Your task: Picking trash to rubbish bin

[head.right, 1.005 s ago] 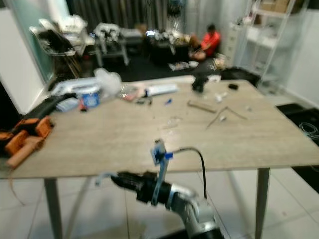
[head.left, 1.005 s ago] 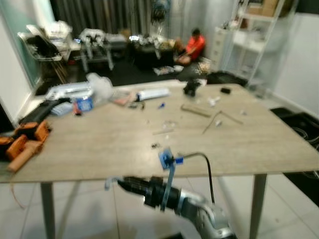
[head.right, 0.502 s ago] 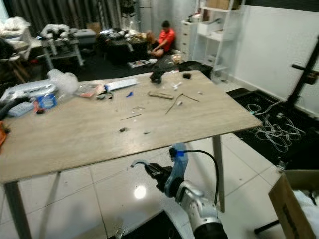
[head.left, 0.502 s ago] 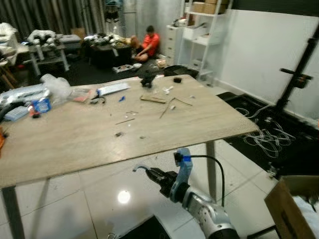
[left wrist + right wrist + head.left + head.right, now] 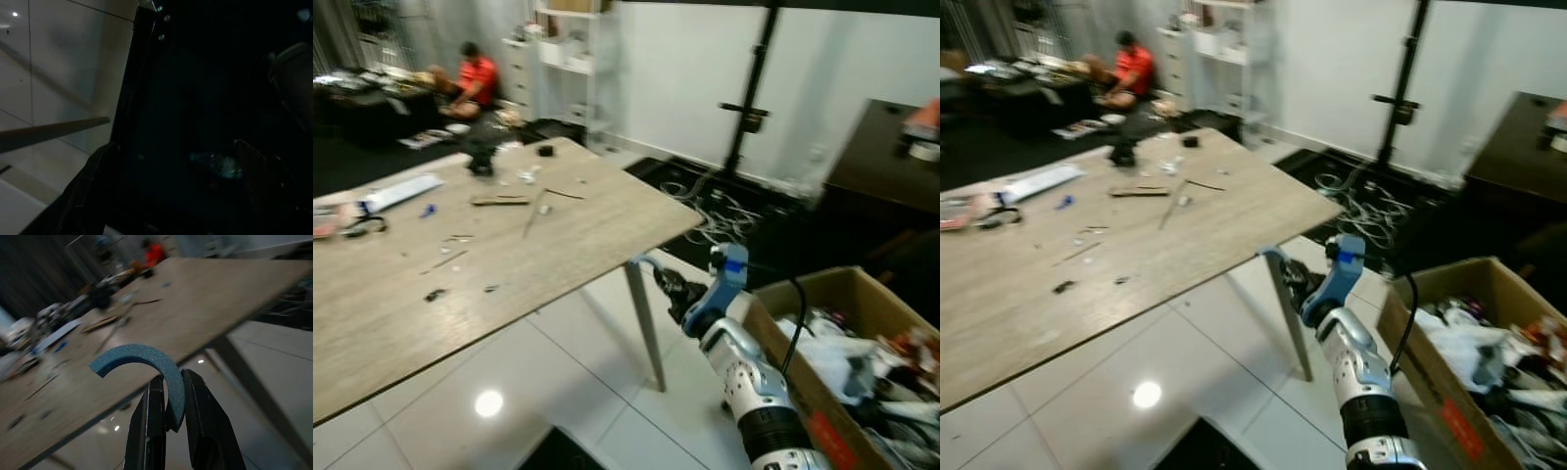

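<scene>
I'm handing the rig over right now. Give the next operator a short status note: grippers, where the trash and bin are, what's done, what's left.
Right gripper: shut on a curved blue foam piece, held out in front, beside the table's corner.
Left gripper: arm idle, wrist view too dark to judge.
Cardboard bin: on a stand to the robot's right, already holding trash.
Done: the foam piece is picked up.
Left: carry it over the bin and release it. Small scraps are on the table.

Silver right arm (image 5: 749,377), blue wrist bracket, black cable, black pincer (image 5: 166,423)
</scene>
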You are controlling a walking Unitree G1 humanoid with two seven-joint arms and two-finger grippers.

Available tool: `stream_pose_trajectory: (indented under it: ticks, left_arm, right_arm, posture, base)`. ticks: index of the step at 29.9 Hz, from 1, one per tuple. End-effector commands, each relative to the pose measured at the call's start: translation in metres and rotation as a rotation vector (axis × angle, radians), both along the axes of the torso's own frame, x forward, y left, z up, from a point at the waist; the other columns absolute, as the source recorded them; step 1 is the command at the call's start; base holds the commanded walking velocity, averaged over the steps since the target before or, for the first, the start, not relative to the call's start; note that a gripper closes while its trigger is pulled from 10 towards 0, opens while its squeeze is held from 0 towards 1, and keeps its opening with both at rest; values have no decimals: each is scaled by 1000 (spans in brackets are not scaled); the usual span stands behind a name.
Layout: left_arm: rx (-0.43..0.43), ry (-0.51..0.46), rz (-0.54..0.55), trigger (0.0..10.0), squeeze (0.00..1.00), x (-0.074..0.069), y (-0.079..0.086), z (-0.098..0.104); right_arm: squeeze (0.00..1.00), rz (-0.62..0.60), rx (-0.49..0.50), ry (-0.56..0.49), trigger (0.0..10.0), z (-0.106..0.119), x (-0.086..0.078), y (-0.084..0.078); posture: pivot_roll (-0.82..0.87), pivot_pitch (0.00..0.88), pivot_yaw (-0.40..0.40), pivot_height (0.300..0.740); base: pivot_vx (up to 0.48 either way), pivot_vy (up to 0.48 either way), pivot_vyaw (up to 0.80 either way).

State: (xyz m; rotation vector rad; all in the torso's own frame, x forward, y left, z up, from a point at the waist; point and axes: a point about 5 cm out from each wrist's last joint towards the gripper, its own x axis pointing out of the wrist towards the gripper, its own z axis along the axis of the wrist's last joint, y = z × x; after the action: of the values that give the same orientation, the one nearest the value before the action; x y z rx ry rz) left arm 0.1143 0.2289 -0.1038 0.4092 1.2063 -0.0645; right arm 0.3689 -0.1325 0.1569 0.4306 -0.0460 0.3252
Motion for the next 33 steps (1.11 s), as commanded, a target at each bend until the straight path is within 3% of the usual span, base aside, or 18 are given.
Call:
stream_pose_trajectory:
  ticks: [1,6,12,14,17,33]
  left_arm:
    - [-2,12,-4,10000,0,-3,0,-1]
    - [-4,10,-18,10000,0,-2,-1,-1]
    - [-8,-1,-32,10000,0,3,-5,0]
    - [-10,-2,-53,10000,0,5,-7,0]
    - [-11,-6,-57,10000,0,6,-8,0]
    - [-9,-9,-72,10000,0,6,-8,0]
  right_arm:
    - [0,-46,-9,21,10000,-5,1,-9]
    - [0,-57,-61,53,10000,-15,1,-9]
    - [0,-27,-41,74,10000,-26,-4,9]
    - [0,17,-46,89,10000,-35,-11,27]
    - [0,24,-44,95,10000,-40,-14,34]
    - [0,-63,-63,79,10000,-35,-7,6]
  posture:
    - [-103,71,60,740]
    - [-109,64,59,740]
    - [-127,66,66,740]
    - [-132,67,69,740]
    - [-132,68,71,740]
    - [-132,67,68,740]
  base:
    - [0,0,-775]
    - [0,0,-775]
    - [0,0,-775]
    - [0,0,-775]
    - [0,0,-775]
    - [0,0,-775]
